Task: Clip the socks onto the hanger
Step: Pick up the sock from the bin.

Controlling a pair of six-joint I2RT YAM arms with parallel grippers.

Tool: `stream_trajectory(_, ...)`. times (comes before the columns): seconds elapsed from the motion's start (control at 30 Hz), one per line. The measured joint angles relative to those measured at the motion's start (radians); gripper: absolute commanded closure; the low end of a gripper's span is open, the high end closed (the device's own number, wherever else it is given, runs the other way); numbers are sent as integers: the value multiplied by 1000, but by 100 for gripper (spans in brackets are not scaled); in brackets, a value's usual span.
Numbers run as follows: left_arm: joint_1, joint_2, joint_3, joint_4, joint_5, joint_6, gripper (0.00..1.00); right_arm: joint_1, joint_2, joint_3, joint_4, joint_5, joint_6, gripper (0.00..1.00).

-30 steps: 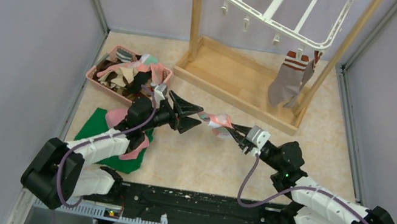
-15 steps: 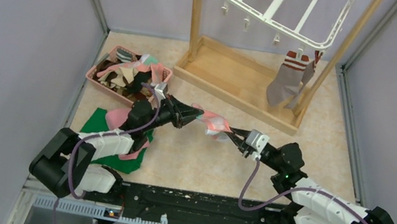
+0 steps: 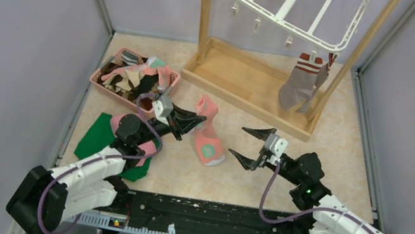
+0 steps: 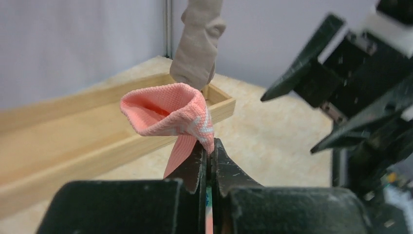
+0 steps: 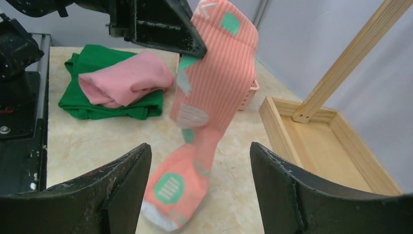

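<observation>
A salmon pink sock (image 3: 207,138) with teal shapes hangs from my left gripper (image 3: 197,119), which is shut on its cuff (image 4: 168,109); the toe hangs free above the table. My right gripper (image 3: 237,141) stands open just right of the sock, touching nothing, and in the right wrist view the sock (image 5: 214,87) hangs beyond its spread fingers (image 5: 122,180). The white hanger (image 3: 289,6) hangs in the wooden stand at the back. A grey-brown sock (image 3: 298,85) with a red-white striped cuff is clipped to its near right rim.
A pink basket (image 3: 97,76) with several socks sits at the back left. A green cloth (image 3: 95,136) with a pink cloth (image 5: 126,78) on it lies under my left arm. The wooden stand's base (image 3: 242,88) lies behind the sock. Grey walls close both sides.
My left gripper shut on the sock's cuff. My right gripper let go, opened wide and drew back to the right. The sock now hangs from the left gripper alone.
</observation>
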Motion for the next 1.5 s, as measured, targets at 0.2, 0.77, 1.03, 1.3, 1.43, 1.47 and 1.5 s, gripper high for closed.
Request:
stream_trajectory(0.2,-77,-67,5,-153,133,566,100,0,1,87,-102,-14,44,25)
stream_trajectory(0.77,-150,-149,26,-371,425,1085,100,0,136,154,-70,-134,142,33)
stream_trajectory(1.03,-176,-167,33,-427,446,1133,100,0,227,198,48,-240,227,41)
stream_trajectory(1.3,-183,-167,34,-435,447,1146,100,0,260,211,92,-293,288,62)
stream_trajectory(1.43,-183,-180,34,-437,428,1143,100,0,259,211,105,-305,296,90)
stream_trajectory(1.47,-183,-183,34,-436,417,1137,100,0,257,211,106,-307,297,94)
stream_trajectory(1.5,-183,-186,34,-436,403,1128,100,0,253,211,106,-307,296,97)
